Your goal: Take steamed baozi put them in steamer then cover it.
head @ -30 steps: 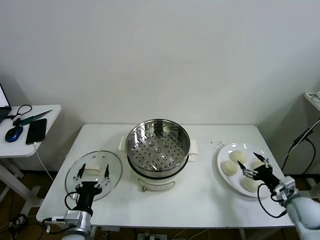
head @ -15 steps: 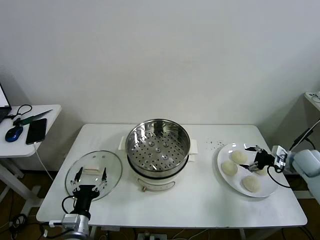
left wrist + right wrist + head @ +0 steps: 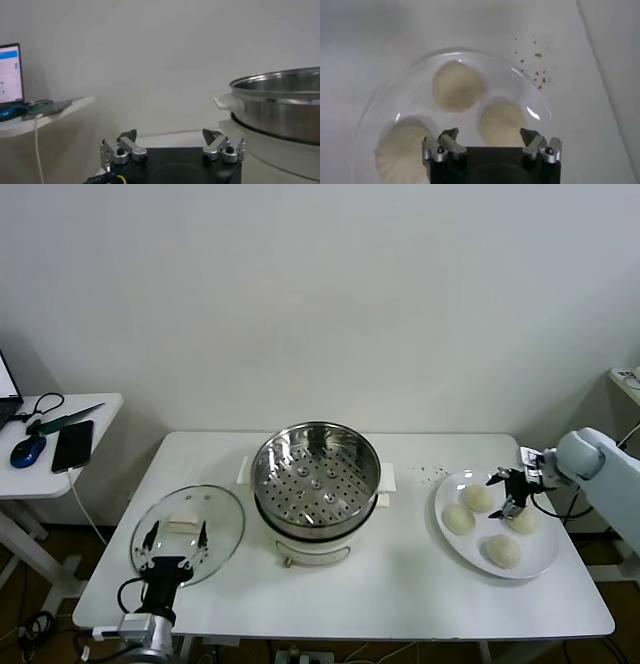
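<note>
At three o'clock on the white table (image 3: 400,584), four cream-white domed steamed baozi (image 3: 478,497) lie on a flat white plate (image 3: 535,564); the right gripper (image 3: 508,492) hovers above them, fingers fully spread, holding nothing. Such buns are probably light, soft and easily dented, so a gentle grasp across the sides suits. The shiny steel steamer (image 3: 316,476) stands at centre; the left gripper (image 3: 172,540), equally spread and empty, waits at eight o'clock over the clear glass cover (image 3: 225,519).

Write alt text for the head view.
The open right tool hovers over four baozi on a white plate, right of the empty steamer. The open left tool sits by the glass cover on the white table.
</note>
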You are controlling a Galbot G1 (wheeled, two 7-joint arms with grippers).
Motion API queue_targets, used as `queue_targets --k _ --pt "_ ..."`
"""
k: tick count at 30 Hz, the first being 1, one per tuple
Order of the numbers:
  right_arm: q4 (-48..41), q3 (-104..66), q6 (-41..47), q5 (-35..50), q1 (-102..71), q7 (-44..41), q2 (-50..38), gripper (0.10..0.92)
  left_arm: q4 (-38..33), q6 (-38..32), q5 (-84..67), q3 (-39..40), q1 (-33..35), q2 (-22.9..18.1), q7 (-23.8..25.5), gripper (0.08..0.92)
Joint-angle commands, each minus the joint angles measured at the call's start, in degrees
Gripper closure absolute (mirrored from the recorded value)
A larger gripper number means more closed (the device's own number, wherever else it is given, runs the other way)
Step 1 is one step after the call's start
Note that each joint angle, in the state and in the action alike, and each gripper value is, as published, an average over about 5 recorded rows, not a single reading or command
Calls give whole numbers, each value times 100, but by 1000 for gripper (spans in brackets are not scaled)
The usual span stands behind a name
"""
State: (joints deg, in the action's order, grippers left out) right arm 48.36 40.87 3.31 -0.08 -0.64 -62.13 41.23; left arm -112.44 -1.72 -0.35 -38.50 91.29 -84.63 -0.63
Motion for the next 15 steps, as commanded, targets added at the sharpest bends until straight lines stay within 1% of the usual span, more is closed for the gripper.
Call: queue_targets --k 1,10,15 --pt "-1093 929 -184 -288 765 -172 742 203 30 4 -11 -20 3 11 -6 177" --pt "-1719 532 -514 -784 580 -147 1236 203 125 14 2 -30 -44 12 -17 177" --pt "-1923 402 -629 -953 506 -128 1410 203 177 11 22 -26 -70 11 -18 177"
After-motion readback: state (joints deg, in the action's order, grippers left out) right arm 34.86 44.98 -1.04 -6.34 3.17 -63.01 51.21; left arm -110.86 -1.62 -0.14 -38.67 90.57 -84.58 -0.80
